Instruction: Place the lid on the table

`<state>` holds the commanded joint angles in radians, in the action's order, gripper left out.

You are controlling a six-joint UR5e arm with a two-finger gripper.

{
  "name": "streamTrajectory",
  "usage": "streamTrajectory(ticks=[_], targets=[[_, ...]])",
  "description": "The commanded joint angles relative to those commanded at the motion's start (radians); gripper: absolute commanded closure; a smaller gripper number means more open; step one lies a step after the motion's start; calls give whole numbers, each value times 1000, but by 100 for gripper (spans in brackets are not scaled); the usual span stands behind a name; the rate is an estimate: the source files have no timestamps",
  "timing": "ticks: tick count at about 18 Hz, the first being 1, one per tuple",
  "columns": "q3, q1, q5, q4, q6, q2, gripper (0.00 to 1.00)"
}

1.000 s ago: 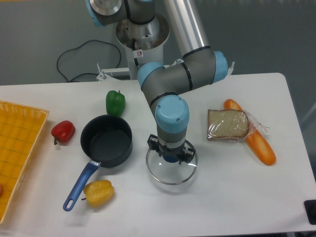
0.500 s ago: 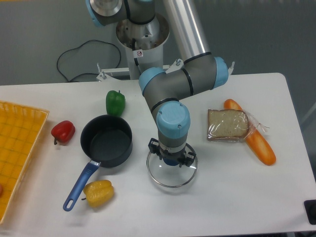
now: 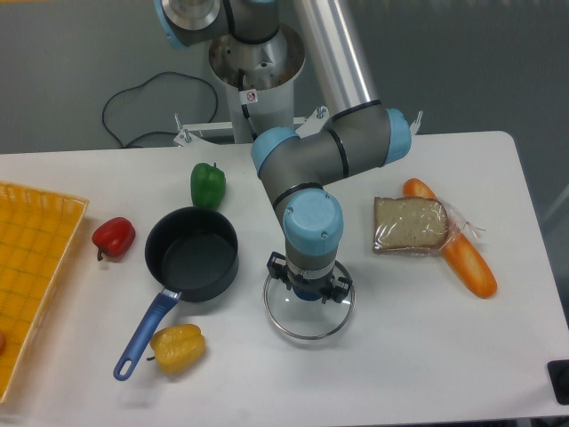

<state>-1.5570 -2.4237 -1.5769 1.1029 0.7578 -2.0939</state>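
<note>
The round clear glass lid [image 3: 307, 318] with its thin metal rim lies low over the white table [image 3: 418, 356], right of the dark saucepan [image 3: 191, 253]. My gripper [image 3: 309, 289] points straight down over the lid's centre, its fingers showing on both sides of the blue wrist. It appears shut on the lid's knob. Whether the lid touches the tabletop cannot be told.
A blue pan handle [image 3: 142, 335] sticks out to the front left, with a yellow pepper [image 3: 178, 348] beside it. Red pepper [image 3: 114, 237] and green pepper [image 3: 207, 184] sit left of the arm. Wrapped bread [image 3: 409, 225] and a carrot [image 3: 453, 251] lie right. An orange tray [image 3: 31, 267] is at the far left.
The gripper and lid have shifted slightly toward the front and right, and the lid sits a little lower. Nothing else moved.
</note>
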Motion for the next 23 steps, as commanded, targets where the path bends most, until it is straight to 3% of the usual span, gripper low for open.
streamTrajectory(ticks=[23], targets=[[3,2,2,0,0,-25,33]])
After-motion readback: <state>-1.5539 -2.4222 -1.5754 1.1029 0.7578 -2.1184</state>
